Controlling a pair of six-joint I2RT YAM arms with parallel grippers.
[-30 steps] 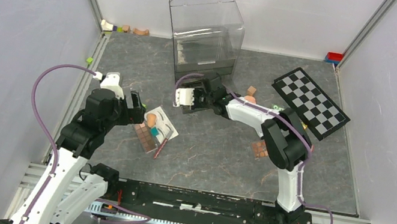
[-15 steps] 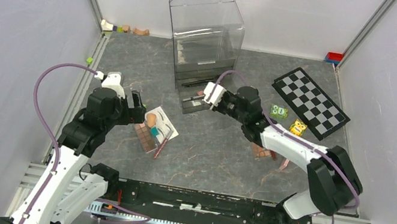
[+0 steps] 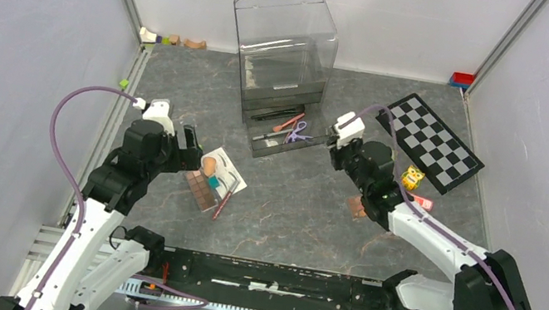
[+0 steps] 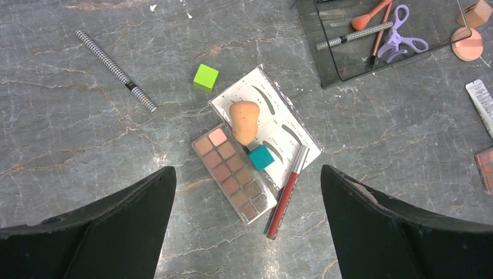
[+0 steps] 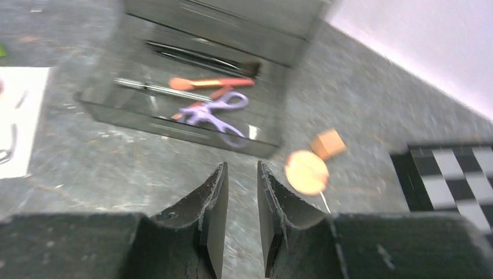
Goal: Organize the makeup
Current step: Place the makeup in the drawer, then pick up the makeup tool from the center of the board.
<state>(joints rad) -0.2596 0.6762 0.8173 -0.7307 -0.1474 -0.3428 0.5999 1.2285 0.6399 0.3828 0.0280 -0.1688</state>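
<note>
In the left wrist view my left gripper [image 4: 247, 174] hangs wide open above a brown eyeshadow palette [image 4: 234, 172]. Beside it lie a peach sponge [image 4: 244, 121] on a white eyebrow card [image 4: 290, 131], a red pencil [image 4: 287, 192] and a checkered pencil [image 4: 115, 70]. The open drawer [image 5: 116, 110] of the clear organizer [image 3: 282, 47] holds lilac scissors [image 5: 212, 110], an orange brush [image 5: 203, 83] and black brushes [image 5: 197, 55]. My right gripper [image 5: 240, 174] is just right of the drawer, jaws a narrow gap apart with nothing between them. A round peach compact [image 5: 306, 172] lies near it.
A teal cube [image 4: 261, 157] sits on the card and a green cube [image 4: 206, 77] beside it. A brown cube [image 5: 328, 143], a yellow owl figure [image 3: 412, 178], a pink tube [image 3: 421, 201] and the checkerboard [image 3: 429, 143] lie to the right. Another palette [image 3: 356, 209] lies partly under the right arm.
My right arm has swung right, away from the drawer, and the scissors and brushes in it now show. The left arm has not moved.
</note>
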